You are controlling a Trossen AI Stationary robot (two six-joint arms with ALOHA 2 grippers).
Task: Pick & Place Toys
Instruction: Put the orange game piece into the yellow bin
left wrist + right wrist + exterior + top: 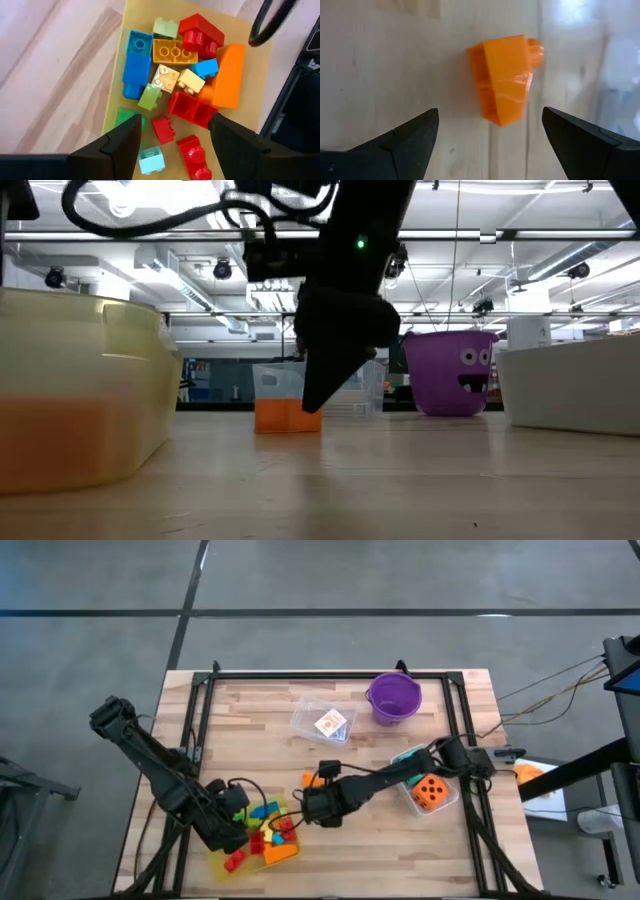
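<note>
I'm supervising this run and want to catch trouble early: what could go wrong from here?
The right gripper hangs open over a lone orange wedge lying on bare wood; its sloped faces may slip out of the fingers as they close. The left gripper, open above the crowded yellow tray, could catch two bricks at once or knock a red brick off the pile.

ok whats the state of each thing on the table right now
left gripper: open, above the brick pile
right gripper: open, empty, over the wedge
orange plastic wedge piece: loose on the wood
flat yellow tray: heaped with bricks
purple plastic bucket: upright
orange die: in a clear tub
</note>
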